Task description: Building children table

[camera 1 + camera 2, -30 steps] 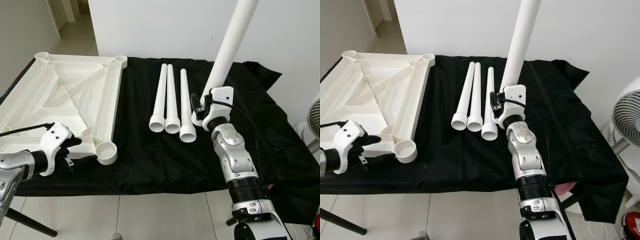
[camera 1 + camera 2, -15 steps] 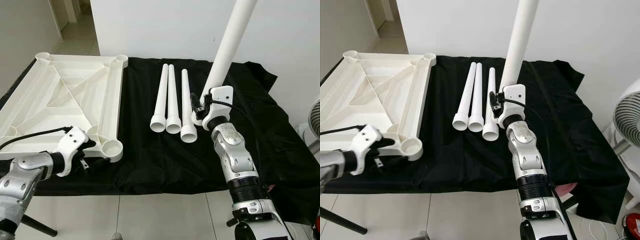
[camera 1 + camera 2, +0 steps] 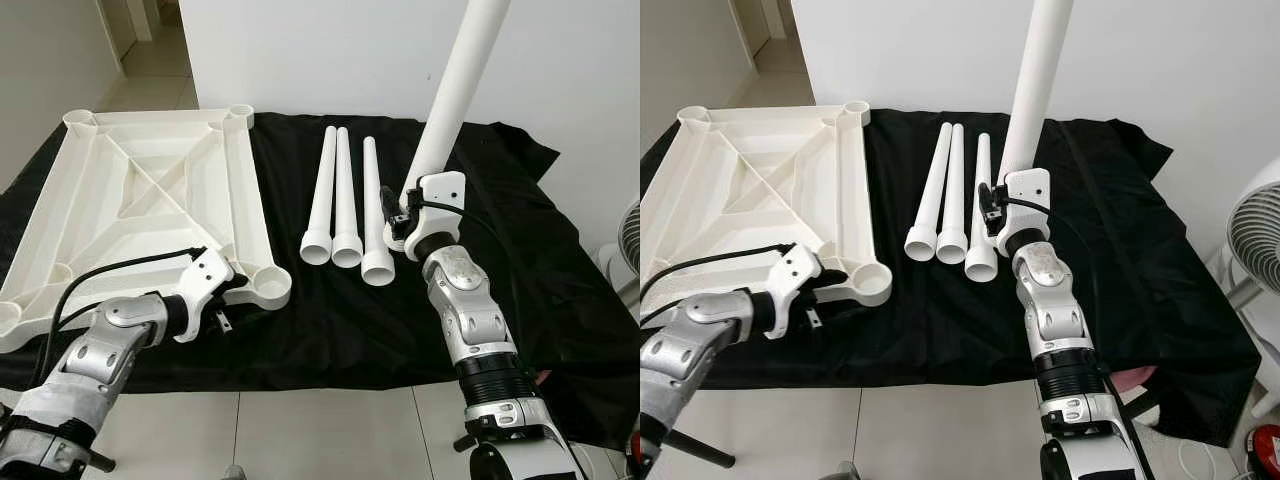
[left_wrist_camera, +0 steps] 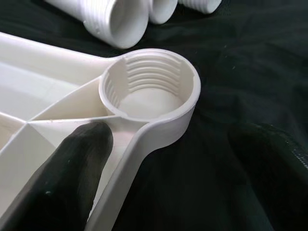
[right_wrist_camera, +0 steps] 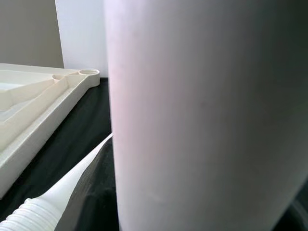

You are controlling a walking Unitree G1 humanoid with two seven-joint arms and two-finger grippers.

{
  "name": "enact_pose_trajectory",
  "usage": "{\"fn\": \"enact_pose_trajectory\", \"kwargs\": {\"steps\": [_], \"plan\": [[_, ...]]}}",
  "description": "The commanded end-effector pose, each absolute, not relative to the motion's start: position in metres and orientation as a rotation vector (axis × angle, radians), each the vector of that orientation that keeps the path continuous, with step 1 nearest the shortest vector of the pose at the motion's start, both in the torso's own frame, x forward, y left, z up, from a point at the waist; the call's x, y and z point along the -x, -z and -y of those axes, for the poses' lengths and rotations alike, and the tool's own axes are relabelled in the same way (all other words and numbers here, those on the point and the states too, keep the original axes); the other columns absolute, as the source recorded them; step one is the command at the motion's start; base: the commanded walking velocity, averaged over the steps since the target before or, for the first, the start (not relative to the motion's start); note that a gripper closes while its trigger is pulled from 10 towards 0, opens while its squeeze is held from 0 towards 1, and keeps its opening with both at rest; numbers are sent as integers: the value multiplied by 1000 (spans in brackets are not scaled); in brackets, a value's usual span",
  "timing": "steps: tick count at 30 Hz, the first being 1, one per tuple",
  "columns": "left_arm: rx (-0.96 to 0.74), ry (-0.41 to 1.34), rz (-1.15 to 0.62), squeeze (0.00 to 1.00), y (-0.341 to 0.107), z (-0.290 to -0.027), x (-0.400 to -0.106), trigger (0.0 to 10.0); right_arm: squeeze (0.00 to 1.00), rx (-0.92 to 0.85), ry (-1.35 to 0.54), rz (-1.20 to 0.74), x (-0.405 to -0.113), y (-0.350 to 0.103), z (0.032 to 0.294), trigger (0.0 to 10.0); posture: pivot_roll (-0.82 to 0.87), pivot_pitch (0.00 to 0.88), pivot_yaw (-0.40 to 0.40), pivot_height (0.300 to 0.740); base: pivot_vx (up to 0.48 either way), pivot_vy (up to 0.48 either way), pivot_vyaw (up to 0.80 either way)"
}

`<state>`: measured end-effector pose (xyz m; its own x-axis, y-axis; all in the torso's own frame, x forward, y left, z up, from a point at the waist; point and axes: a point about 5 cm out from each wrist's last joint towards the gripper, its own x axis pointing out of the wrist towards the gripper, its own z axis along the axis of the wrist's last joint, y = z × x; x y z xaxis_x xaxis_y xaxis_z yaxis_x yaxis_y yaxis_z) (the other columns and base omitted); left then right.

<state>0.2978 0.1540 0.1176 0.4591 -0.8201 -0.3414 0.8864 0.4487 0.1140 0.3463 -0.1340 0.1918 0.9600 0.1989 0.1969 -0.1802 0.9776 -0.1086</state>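
— Gripping anything with your left gripper (image 3: pixel 232 291) right now?

— No. My left gripper is open astride the rim of the white tabletop (image 3: pixel 150 200), which lies upside down on the black cloth (image 3: pixel 330 320). In the left wrist view one black finger (image 4: pixel 62 168) rests inside the frame, against the rib just beside the threaded corner socket (image 4: pixel 149 89), and the other sits outside the rim, over the cloth.

— Where is that corner?

— It is the near corner on the tabletop's right side, and it sits near the open ends of the loose legs. The tabletop looks slightly turned on the cloth, with its far corners toward the wall.

— And your right gripper (image 3: pixel 398 215)?

— It holds a white table leg (image 3: pixel 455 95) by its lower end. The leg rises steeply, leaning a little to the right, with its top out of sight above. In the right wrist view the leg (image 5: pixel 202 115) is very close to the camera.

— What about the other legs?

— Three white legs (image 3: pixel 345 200) lie side by side on the cloth, between the tabletop and my right arm, threaded open ends toward me. The rightmost one lies just beside my right gripper.

— Anything else around?

— A fan (image 3: pixel 1252 230) stands off to the right, past the table's edge.
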Motion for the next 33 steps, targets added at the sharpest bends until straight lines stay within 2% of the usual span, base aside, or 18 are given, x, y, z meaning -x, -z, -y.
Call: {"fn": "enact_pose_trajectory", "kwargs": {"steps": [1,13,20,33], "plan": [[-289,1147,-255,0,-108,-130,-294,10000,0,83,-194,226,-348,-196,131,10000,-10,21,-25,740,0,0,0],[-242,1143,-147,0,-113,-87,-301,10000,0,65,-206,228,-349,-195,129,10000,-13,14,-35,740,0,0,0],[-259,1092,-110,0,-119,-86,-306,10000,0,44,-245,212,-349,-192,126,10000,-4,17,-31,740,0,0,0],[-205,909,13,0,-154,-110,-306,10000,0,77,-374,202,-340,-178,110,10000,22,19,-33,740,0,0,0]]}}
